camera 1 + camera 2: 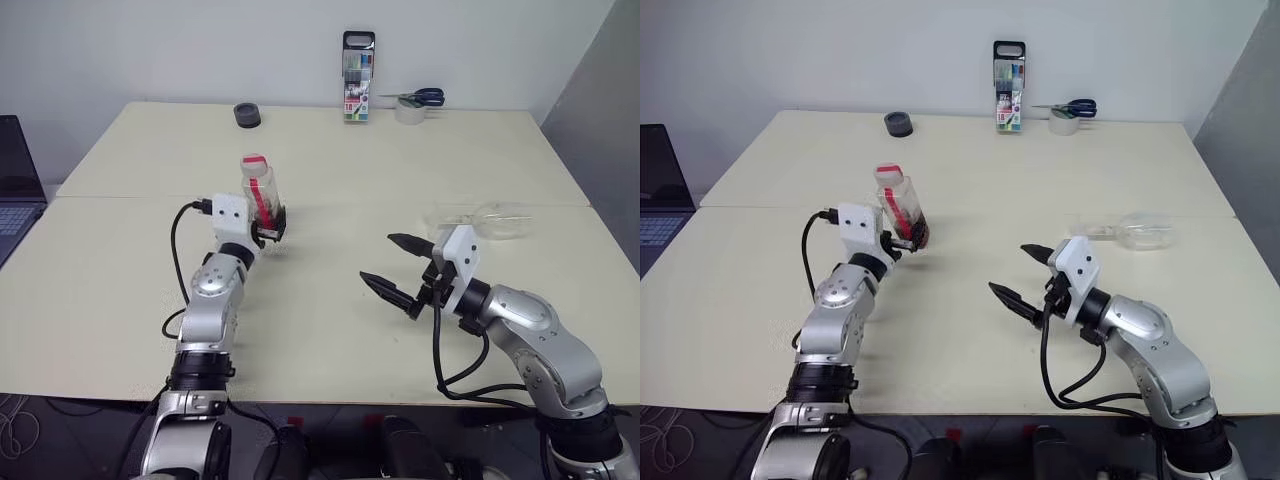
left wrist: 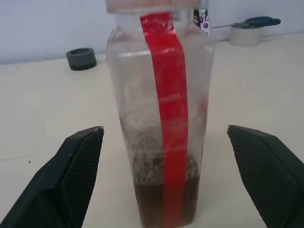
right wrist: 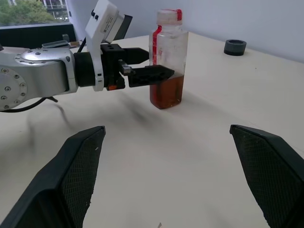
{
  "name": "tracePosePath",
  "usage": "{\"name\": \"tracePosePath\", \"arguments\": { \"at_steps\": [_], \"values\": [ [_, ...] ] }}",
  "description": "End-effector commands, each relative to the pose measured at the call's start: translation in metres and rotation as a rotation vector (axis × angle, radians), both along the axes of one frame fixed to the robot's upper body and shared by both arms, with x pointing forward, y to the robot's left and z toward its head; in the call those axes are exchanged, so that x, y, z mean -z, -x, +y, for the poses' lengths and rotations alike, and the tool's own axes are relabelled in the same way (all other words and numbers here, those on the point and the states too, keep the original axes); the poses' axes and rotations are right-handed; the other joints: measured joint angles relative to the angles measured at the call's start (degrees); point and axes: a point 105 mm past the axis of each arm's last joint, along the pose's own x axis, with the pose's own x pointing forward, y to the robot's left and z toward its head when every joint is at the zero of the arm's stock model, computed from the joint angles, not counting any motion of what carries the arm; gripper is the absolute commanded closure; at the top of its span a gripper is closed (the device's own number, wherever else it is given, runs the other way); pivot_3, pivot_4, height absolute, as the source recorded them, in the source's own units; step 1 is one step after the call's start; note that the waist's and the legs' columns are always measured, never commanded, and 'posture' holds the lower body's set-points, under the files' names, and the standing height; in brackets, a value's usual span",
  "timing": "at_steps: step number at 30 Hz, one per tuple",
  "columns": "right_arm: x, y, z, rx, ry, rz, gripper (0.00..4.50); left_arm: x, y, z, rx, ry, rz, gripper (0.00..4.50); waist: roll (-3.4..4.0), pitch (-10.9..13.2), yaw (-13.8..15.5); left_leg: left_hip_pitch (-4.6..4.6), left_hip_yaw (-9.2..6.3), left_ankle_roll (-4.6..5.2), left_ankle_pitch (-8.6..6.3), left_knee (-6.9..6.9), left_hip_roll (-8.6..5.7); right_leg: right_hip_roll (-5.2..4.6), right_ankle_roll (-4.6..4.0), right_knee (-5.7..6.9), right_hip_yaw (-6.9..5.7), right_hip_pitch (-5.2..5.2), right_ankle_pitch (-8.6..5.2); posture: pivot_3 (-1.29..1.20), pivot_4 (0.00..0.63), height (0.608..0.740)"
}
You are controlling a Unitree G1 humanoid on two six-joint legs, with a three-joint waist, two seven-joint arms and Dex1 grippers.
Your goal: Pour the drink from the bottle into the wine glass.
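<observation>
Straddling bottle [image 1: 260, 196], L gripper [image 1: 272, 228] open, glass [image 1: 490, 220] toppled

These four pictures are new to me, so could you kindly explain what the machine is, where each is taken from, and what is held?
It is a two-armed humanoid robot at a table. Two pictures come from cameras in its head, looking down over its arms; the other two come from a camera on each wrist, looking along that gripper's black fingers. The left gripper is open with a finger on either side of the upright bottle, which holds a little reddish-brown drink at the bottom; it has not closed on it. The right gripper is open and holds nothing. The wine glass lies on its side to the right. At the far edge are markers, scissors, tape and a dark ring.
</observation>
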Motion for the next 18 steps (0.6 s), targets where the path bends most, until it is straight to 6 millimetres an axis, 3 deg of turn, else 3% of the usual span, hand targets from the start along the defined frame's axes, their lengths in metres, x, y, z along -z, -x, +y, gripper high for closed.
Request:
{"name": "tracePosePath", "arguments": {
  "at_steps": [1, 18],
  "values": [
    [-0.018, 0.006, 0.004, -0.045, -0.014, -0.059, 0.0, -0.018, -0.007, -0.002, -0.012, -0.035, -0.045, 0.05, 0.0, 0.0, 0.0, 0.0, -0.01, 0.0, 0.0, 0.0, 0.0, 0.0, 0.0, 0.0, -0.01, 0.0, 0.0, 0.0, 0.15, 0.74],
    [-0.027, 0.005, 0.007, -0.089, -0.036, -0.059, 0.0, -0.042, -0.03, -0.003, -0.022, -0.024, -0.063, 0.05, -0.01, 0.0, 0.0, -0.04, 0.0, -0.12, 0.07, 0.0, -0.01, 0.0, 0.0, 0.0, -0.01, -0.03, 0.0, 0.0, 0.15, 0.74]
  ]
}}
